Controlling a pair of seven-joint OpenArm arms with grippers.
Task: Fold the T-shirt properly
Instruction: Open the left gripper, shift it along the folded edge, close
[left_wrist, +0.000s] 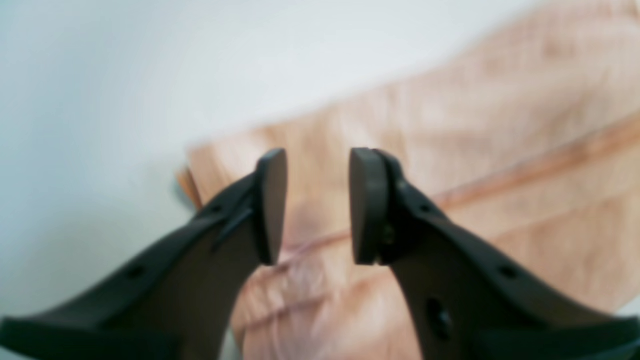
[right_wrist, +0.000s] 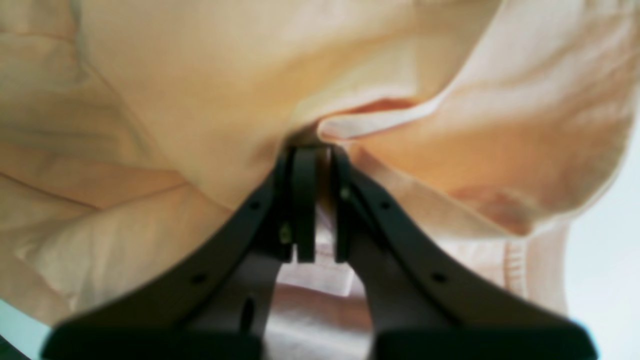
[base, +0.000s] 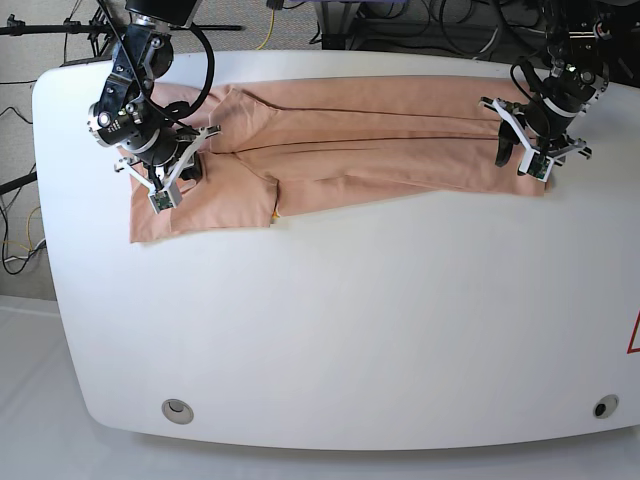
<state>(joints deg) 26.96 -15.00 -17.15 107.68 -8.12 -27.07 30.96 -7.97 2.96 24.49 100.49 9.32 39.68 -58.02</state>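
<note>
2 arms reach over a white counter (base: 330, 300) where the T-shirt (base: 350, 140) lies stretched in a long salmon-pink band across the far part of the surface, folded lengthwise with a wider flap hanging toward the near side at the base view's left. The right hand (right_wrist: 320, 202), on that view's left, has its pads drawn nearly together and pinches a ridge of the T-shirt (right_wrist: 150, 125), the cloth bunching up around the fingertips; in the base view this hand (base: 178, 165) sits over the wider end of the garment. The left hand (left_wrist: 318, 205) hangs above the opposite end, its 2 pads spread apart with nothing between them, blurred pink fabric (left_wrist: 500, 150) and bare counter (left_wrist: 100, 100) beneath. In the base view that hand (base: 522, 152) hovers at the shirt's narrow end.
</note>
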